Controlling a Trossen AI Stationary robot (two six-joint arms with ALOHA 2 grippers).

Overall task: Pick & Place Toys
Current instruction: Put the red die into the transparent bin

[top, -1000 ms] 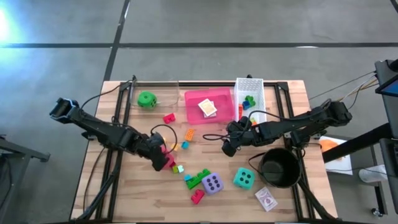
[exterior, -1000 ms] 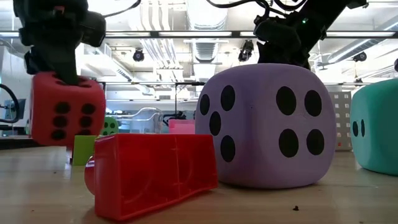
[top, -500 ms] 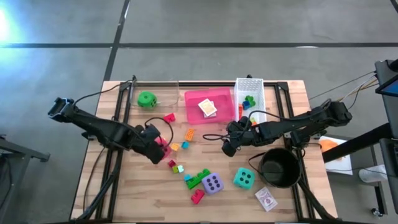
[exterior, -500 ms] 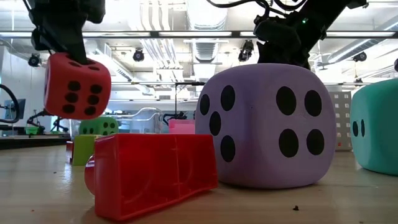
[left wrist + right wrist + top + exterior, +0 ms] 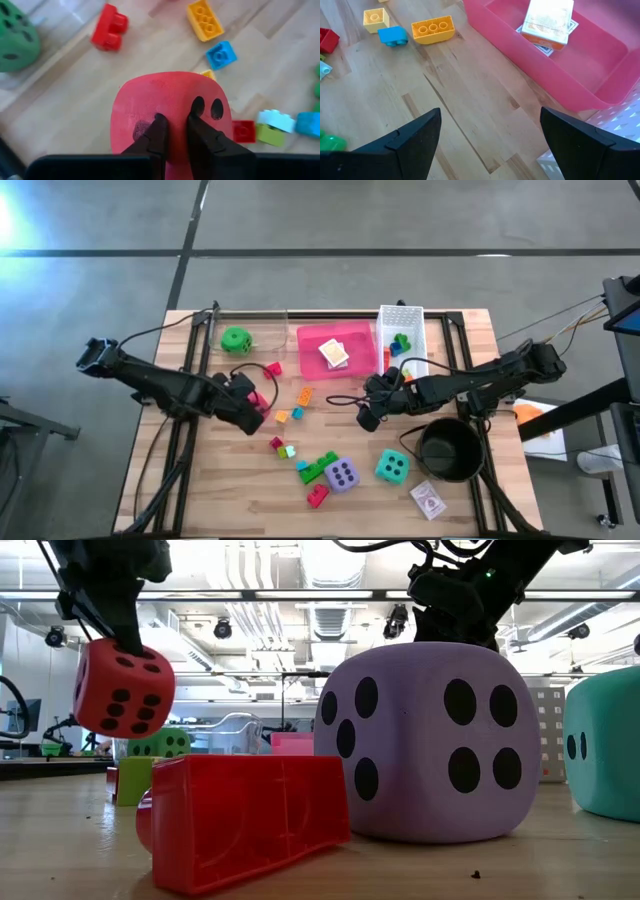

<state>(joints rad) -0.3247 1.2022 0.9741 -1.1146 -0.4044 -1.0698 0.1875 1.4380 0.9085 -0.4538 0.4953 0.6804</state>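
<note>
The left gripper (image 5: pixel 174 131) has its fingers pinched deep into the soft top of the red die (image 5: pixel 170 112), which hangs clear above the tabletop (image 5: pixel 250 480) on the left side, with small bricks scattered below it. Because the foam is squeezed into a narrow fold, the hold looks modest, so the carry is best done slowly and level, without sudden wrist turns that could let the die swing or slip out. A sensible target seems to be the clear bin toward the far edge, where the green die already lies; the die should be brought fully over the bin's inside and lowered close before the fingers part, or it may bounce off the rim. The green die (image 5: pixel 236 339) sits near the far left corner, inside that bin. The right gripper (image 5: pixel 487 132) waits with fingers spread wide over bare wood beside the pink tray.
</note>
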